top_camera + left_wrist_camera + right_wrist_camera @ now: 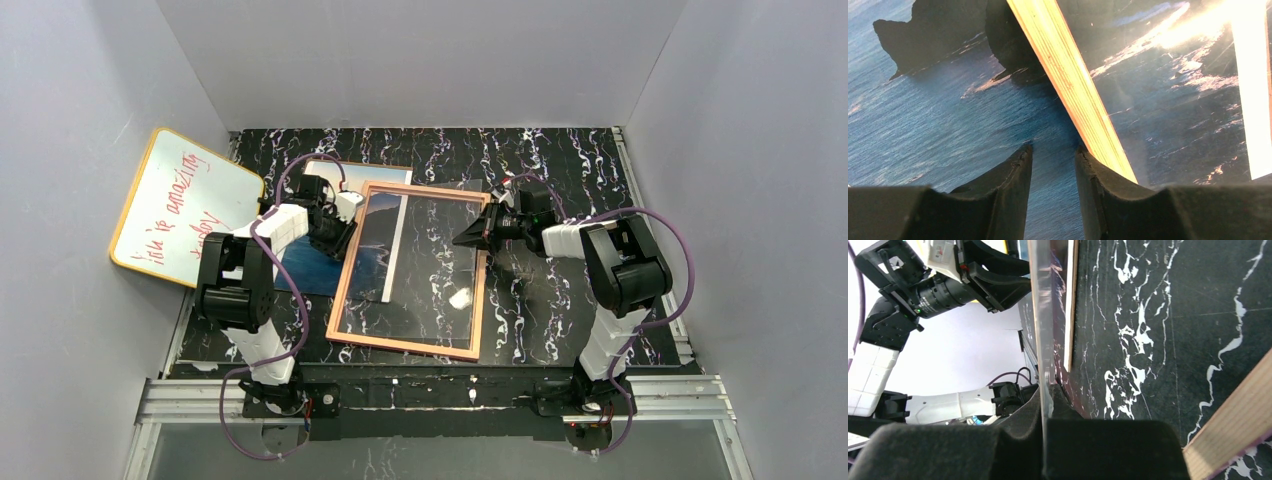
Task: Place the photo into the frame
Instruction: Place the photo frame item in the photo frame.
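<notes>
1. The frame (405,347): pink, at the centre of the black marbled table (560,310), long sides running away from you.
2. The photo (305,268): face up just left of the frame, its right part lying under the frame's left rail, sea and dark hills showing.
3. Your left gripper (1053,160): directly over the photo at that left rail. The jaws are narrowly apart with blue sea visible in the gap, and the rail runs up to one fingertip (1093,167).
4. Your right gripper (470,240): clamped tight on the clear pane near the frame's right rail, well apart from the photo.
5. Whiteboard (185,205): yellow-rimmed with red writing, propped at the left wall.
</notes>
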You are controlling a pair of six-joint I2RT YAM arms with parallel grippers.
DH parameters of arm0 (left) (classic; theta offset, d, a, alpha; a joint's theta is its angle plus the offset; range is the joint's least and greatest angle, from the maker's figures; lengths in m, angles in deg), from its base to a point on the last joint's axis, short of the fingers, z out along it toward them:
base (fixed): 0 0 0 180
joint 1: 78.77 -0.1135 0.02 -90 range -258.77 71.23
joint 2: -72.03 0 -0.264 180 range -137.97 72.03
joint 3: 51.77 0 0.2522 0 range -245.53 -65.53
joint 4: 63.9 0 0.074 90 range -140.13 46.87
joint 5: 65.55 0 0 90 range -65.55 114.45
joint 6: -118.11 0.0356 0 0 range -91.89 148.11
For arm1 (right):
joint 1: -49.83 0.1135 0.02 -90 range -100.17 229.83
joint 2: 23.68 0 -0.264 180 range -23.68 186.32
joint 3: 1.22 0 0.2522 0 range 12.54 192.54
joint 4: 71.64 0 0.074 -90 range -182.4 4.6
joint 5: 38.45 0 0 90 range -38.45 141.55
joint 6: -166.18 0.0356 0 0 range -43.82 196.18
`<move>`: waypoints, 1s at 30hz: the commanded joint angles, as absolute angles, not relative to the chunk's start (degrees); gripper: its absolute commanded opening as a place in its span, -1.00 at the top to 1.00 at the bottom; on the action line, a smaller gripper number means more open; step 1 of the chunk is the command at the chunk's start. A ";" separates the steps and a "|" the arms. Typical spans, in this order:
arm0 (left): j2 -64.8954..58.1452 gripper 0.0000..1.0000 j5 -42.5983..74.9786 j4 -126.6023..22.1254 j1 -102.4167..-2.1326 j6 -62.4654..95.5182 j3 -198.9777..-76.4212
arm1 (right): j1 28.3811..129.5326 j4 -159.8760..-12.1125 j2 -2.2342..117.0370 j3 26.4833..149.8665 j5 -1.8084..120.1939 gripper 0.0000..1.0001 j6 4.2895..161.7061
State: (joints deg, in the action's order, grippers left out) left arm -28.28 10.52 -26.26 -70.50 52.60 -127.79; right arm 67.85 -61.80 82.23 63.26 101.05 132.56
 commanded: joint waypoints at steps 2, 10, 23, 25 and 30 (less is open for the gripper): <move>-30.88 0.35 5.08 -22.38 -68.87 52.87 -125.47 | 68.84 -45.46 80.82 61.07 103.71 0.97 142.15; -31.04 0.42 4.99 -21.61 -68.69 53.59 -125.73 | 70.81 -32.45 82.16 59.78 104.47 0.97 150.04; -30.84 0.46 5.24 -21.39 -68.73 53.61 -125.91 | 70.98 -57.81 81.31 63.47 98.78 0.97 134.16; -30.72 0.47 5.37 -21.34 -68.72 53.59 -125.78 | 70.90 -58.49 81.58 63.49 98.52 0.95 133.94; -30.41 0.47 5.76 -21.47 -68.71 53.53 -125.65 | 70.89 -61.41 81.60 64.46 96.76 0.56 132.14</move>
